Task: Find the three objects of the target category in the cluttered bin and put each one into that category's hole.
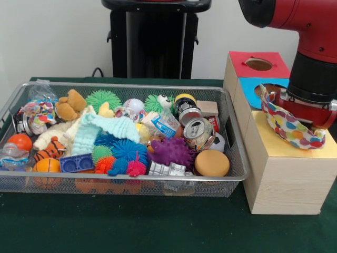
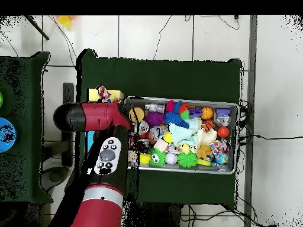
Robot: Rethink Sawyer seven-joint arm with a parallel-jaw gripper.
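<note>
My gripper (image 1: pixel 308 120) is over the pale wood box with the yellow surround (image 1: pixel 324 152), at the right of the bin (image 1: pixel 131 180). It is shut on a white fabric piece with coloured dots (image 1: pixel 284 124), which hangs in an arc under it and reaches the yellow top. The hole itself is hidden behind the arm and the fabric. A small dotted bundle (image 1: pixel 38 112) lies in the bin's far left corner. In the overhead view the held fabric (image 2: pixel 105 93) shows at the box left of the bin (image 2: pixel 177 99).
Behind the yellow box stand the blue-surround box (image 1: pixel 250 84) and the red-surround box (image 1: pixel 258 64). The bin is packed: a mint knitted cloth (image 1: pixel 102 129), a purple spiky ball (image 1: pixel 171 152), crushed cans (image 1: pixel 197 132), a teddy (image 1: pixel 71 104), an orange ball (image 1: pixel 47 166).
</note>
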